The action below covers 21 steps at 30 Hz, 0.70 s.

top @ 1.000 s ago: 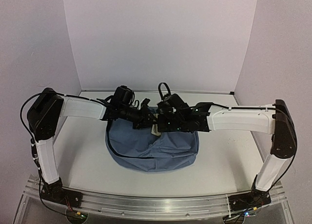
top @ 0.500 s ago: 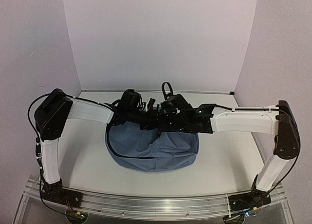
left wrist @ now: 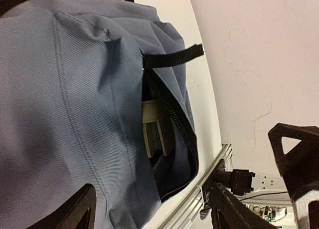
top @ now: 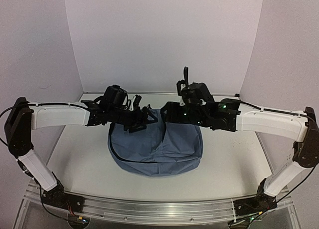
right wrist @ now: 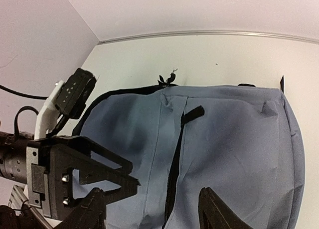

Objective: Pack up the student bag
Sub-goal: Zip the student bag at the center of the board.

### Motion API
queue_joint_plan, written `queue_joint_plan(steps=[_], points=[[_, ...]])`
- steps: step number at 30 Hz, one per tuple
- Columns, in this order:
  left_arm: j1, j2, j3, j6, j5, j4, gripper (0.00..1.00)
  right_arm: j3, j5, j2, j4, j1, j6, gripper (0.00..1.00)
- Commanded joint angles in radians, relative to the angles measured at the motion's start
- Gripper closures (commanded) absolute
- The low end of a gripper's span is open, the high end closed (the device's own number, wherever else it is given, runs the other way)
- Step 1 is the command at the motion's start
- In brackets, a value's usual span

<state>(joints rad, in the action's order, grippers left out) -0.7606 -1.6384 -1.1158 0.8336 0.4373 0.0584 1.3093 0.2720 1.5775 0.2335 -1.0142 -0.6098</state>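
Note:
The student bag (top: pixel 155 150) is a slate-blue fabric backpack lying flat mid-table. In the left wrist view its dark zipper (left wrist: pixel 172 116) gapes, and a cream, flat object (left wrist: pixel 155 129) sits inside the pocket. A black pull strap (left wrist: pixel 174 57) lies at the zipper's end. My left gripper (top: pixel 143 120) hovers above the bag's far left edge, open and holding nothing (left wrist: pixel 154 216). Over the bag's far middle, my right gripper (top: pixel 168 114) is also open and empty (right wrist: pixel 152 214), looking down on the zipper line (right wrist: pixel 174 174).
The two grippers hang close together, nearly tip to tip, above the bag's far edge; the left gripper (right wrist: pixel 75 174) shows in the right wrist view. White walls (top: pixel 159 39) close the table at the back and sides. An aluminium rail (top: pixel 159 209) runs along the near edge.
Both grippers have opened and risen off the bag's top edge. The arms have drawn apart. The cream object seen between them earlier now lies inside the zip opening.

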Motion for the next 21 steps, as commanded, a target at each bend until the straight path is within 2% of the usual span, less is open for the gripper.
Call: queue_joint_plan(steps=[1,5,9,16,21], points=[[0.042,0.077,0.022,-0.039,-0.076,0.105,0.21,0.057,-0.082,0.025,-0.006,0.072,0.056,0.40],[0.073,0.099,0.015,-0.036,-0.078,0.099,0.21,0.102,-0.174,0.097,-0.005,0.129,0.089,0.42],[0.087,0.084,-0.024,-0.030,-0.063,0.074,0.25,0.142,-0.251,0.159,-0.015,0.166,0.118,0.45],[0.091,-0.040,-0.150,-0.029,-0.022,0.035,0.31,0.171,-0.289,0.231,-0.060,0.202,0.146,0.53],[0.092,-0.143,-0.215,0.005,0.032,-0.032,0.41,0.182,-0.290,0.265,-0.100,0.216,0.178,0.60]])
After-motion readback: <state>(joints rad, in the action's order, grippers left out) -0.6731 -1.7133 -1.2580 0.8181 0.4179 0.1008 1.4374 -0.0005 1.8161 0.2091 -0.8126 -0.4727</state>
